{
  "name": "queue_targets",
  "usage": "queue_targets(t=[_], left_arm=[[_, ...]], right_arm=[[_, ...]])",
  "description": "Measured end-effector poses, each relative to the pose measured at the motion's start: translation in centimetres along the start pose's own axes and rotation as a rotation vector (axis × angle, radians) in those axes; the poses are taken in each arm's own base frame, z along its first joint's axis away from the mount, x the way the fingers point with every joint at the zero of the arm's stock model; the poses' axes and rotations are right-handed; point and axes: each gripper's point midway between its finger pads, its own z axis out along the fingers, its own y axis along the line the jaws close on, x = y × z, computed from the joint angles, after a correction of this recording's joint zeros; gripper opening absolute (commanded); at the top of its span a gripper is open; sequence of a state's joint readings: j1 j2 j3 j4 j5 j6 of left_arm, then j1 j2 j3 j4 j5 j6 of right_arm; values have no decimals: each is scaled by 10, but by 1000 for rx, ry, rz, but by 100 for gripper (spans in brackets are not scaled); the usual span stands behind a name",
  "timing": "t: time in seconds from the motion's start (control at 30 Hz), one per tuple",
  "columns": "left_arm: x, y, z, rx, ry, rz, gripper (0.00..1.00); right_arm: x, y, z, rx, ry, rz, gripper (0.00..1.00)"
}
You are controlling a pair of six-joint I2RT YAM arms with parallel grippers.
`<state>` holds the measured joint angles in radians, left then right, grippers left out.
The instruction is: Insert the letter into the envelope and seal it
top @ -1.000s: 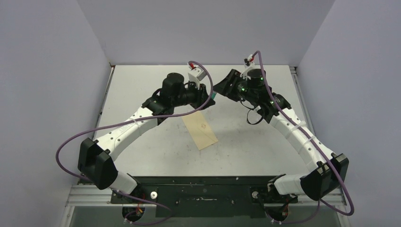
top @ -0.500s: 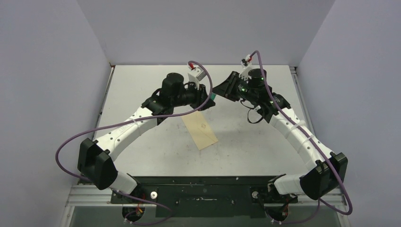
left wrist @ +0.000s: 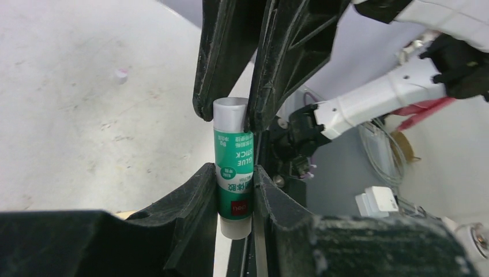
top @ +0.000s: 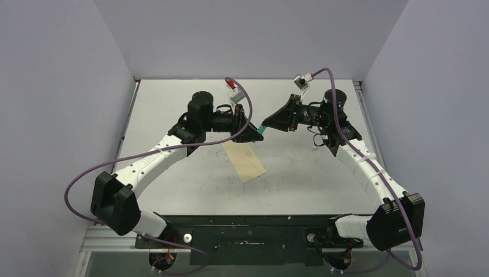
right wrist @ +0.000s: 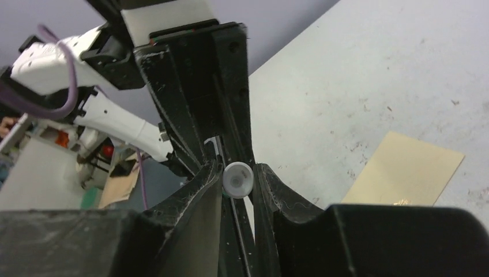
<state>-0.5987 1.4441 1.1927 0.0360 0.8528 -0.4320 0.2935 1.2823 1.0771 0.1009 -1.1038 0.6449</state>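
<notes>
A green glue stick (left wrist: 233, 167) with a white cap (right wrist: 237, 179) is held between both grippers above the table. My left gripper (left wrist: 235, 173) is shut on its green body. My right gripper (right wrist: 237, 173) is shut on its white cap end, facing the left gripper (top: 258, 131) tip to tip in the top view. The pale tan envelope (top: 245, 160) lies flat on the table just below and in front of the grippers, and also shows in the right wrist view (right wrist: 406, 170). The dark-bordered letter is not in view.
The grey table (top: 311, 173) is walled at the back and on both sides. A small pale speck (left wrist: 120, 74) lies on the table behind the grippers. Purple cables loop from both arms.
Both wrists have turned and the joined grippers have come a little nearer and higher, toward the envelope's far end. The right arm's elbow has hardly moved. The envelope has not moved.
</notes>
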Motion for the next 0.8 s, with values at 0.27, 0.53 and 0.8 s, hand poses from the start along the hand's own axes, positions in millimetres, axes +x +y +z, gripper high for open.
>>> queue_targets(t=[0.27,0.53,0.8], left_arm=[[-19,-24,-3,122,-71,45,0],[-52,-3,-12,-90,-231,115,0],[-58,9,-14,-170,-265,130,0]], right_arm=[[-23,24,-7,-9,-29,-185,62],[-45,-30,2,429,-199,27,85],[-36,-42,11,563,-254,142,83]])
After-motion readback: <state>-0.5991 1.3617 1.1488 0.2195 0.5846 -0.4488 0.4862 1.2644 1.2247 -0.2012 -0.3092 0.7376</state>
